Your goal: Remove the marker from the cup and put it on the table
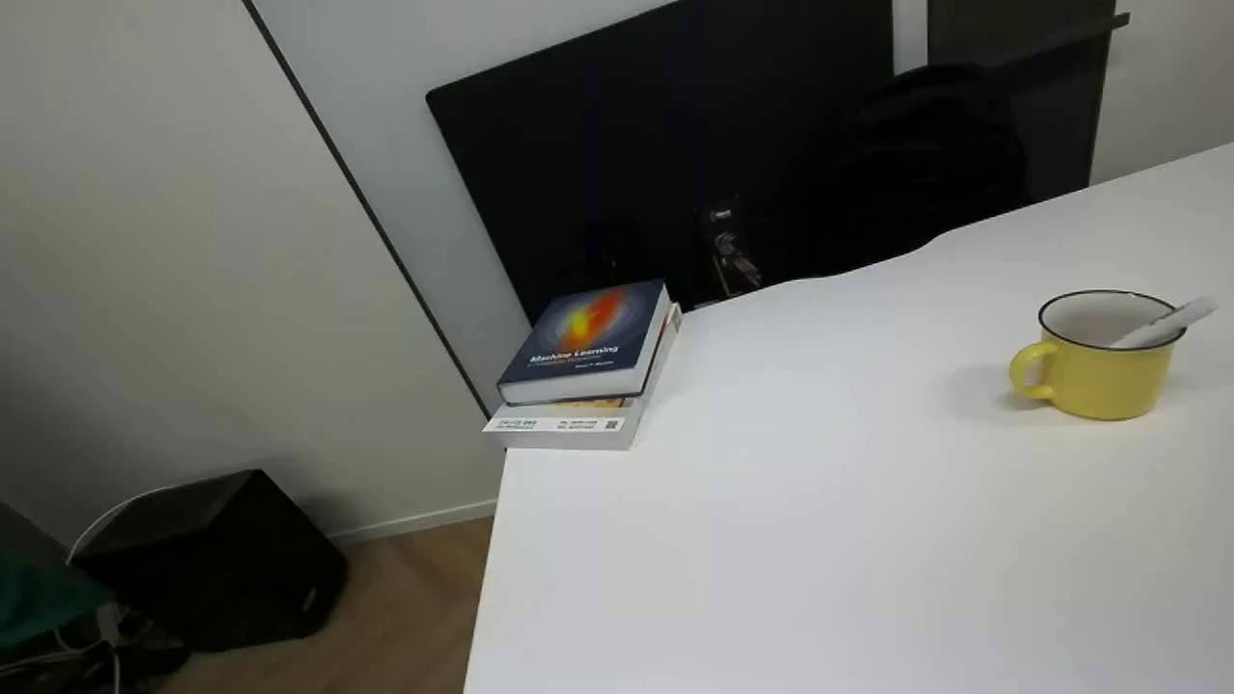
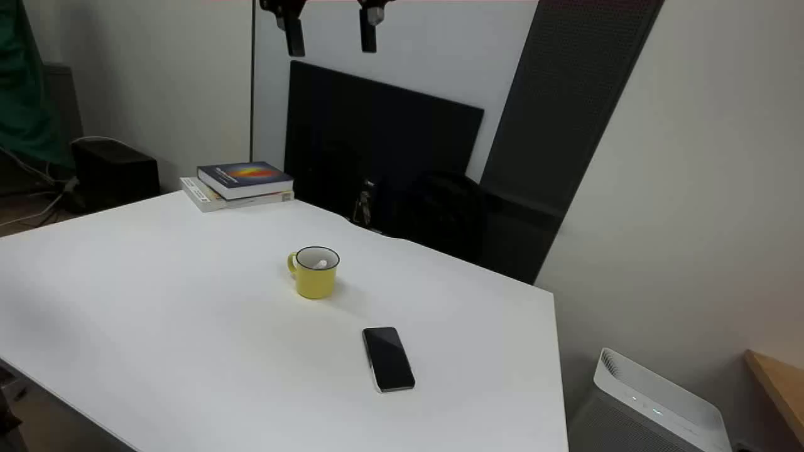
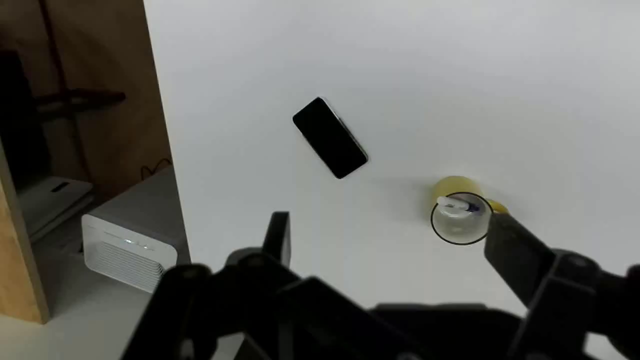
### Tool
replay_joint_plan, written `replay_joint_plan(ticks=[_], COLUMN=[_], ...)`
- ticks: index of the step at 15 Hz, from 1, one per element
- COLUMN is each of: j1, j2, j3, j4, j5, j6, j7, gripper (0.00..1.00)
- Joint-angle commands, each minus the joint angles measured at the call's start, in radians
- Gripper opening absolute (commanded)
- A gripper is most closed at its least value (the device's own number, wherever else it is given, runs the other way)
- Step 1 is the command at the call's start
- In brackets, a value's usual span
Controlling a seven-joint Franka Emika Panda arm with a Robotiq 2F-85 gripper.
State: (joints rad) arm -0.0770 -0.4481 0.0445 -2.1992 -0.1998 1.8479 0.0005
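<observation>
One black two-fingered tool [image 2: 331, 50], spread wide, empty, hangs well above the flat white surface [image 1: 771, 540]; and below, toward one end of its span in the wrist view, the slim, whitish, plastic-looking, blue-ended marker [image 3: 453, 202] leans in the round, enamel-looking yellow mug [image 1: 1109, 386], long axis nearly along the closing line, likely wanting a wrist turn; smooth wall, thin dark rim

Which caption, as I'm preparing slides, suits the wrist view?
Open Robotiq gripper over a white tabletop: marker leaning in a yellow mug, smartphone lying apart.
</observation>
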Motion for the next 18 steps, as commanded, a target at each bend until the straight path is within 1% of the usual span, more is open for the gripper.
replay_joint_plan(ticks=[1, 13, 16, 18], j1=[0.019, 0.021, 0.044, 0.067], j2=[0.001, 0.005, 0.077, 0.147], j3=[-0.015, -0.014, -0.017, -0.026], j4=[0.002, 0.000, -0.004, -0.015], j5=[-0.007, -0.007, 0.013, 0.037], j6=[-0.002, 0.004, -0.012, -0.019], j7=[0.006, 0.007, -0.034, -0.103], gripper=[1.00, 1.00, 1.00, 1.00])
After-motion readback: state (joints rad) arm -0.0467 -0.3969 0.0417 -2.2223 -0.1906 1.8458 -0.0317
